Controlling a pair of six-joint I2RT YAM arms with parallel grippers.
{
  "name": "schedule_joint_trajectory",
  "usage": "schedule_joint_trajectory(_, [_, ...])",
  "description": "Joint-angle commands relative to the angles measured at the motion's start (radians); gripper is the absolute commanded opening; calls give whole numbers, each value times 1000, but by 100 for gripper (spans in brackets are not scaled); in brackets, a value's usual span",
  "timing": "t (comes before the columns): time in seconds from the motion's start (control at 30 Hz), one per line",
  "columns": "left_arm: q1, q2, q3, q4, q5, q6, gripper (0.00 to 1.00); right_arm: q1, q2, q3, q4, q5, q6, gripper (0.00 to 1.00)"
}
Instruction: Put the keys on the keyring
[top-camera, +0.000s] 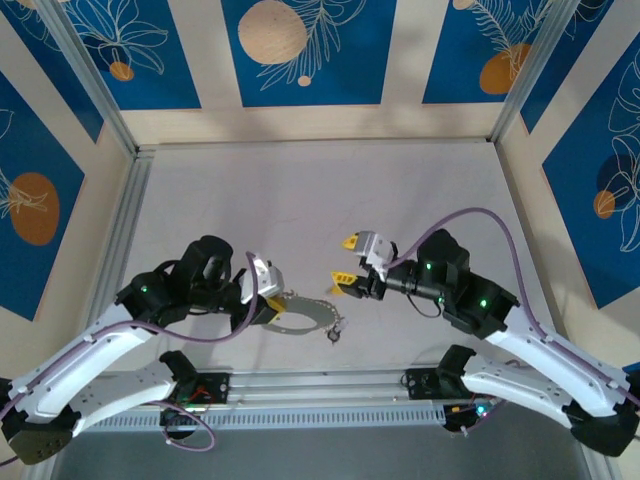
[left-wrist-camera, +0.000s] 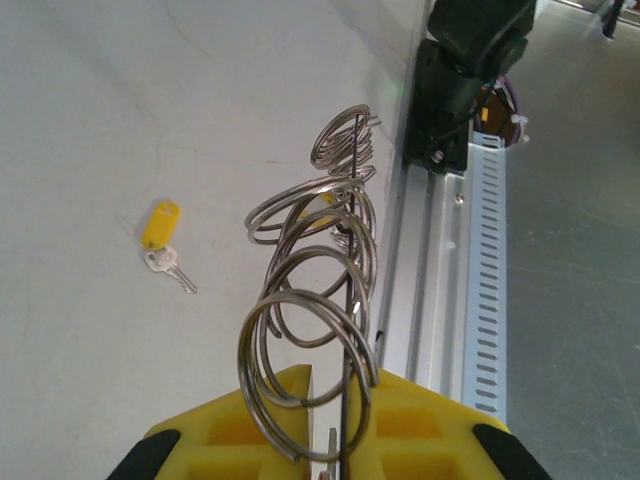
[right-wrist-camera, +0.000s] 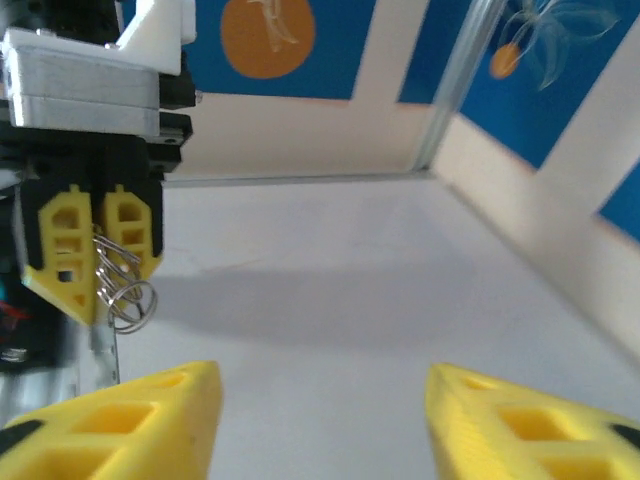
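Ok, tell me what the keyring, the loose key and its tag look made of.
The keyring looks like thin grey steel plate, and the small rings on it glint like polished metal. The key is duller silvery metal. The tag seems plastic: flat, even yellow.

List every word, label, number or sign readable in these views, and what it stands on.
None can be read. The yellow key tag shows a blank face, the wall panels carry only flower drawings, and the left claw, shut on the keyring, bears no lettering.
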Motion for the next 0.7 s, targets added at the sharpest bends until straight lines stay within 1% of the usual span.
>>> schedule_joint_trajectory(0.0, [-11, 14, 41, -15, 71, 31, 0, -65, 38, 45, -48, -409, 173, 64])
schedule_joint_trajectory(0.07, [-11, 13, 42, -15, 81, 31, 0, -79, 81, 67, -48, -508, 187, 67])
schedule_joint_trajectory(0.17, [-11, 12, 44, -19, 94, 33, 0, -90, 168, 114, -69, -628, 191, 67])
schedule_joint_trajectory(0.27, [-11, 13, 47, -26, 107, 35, 0, -86, 234, 145, -87, -721, 180, 67])
schedule_joint_trajectory(0.43, [-11, 16, 47, -28, 120, 39, 0, -81, 308, 190, -131, -809, 158, 67])
schedule_joint_trajectory(0.67, [-11, 17, 44, -22, 134, 38, 0, -50, 393, 226, -139, -817, 137, 67])
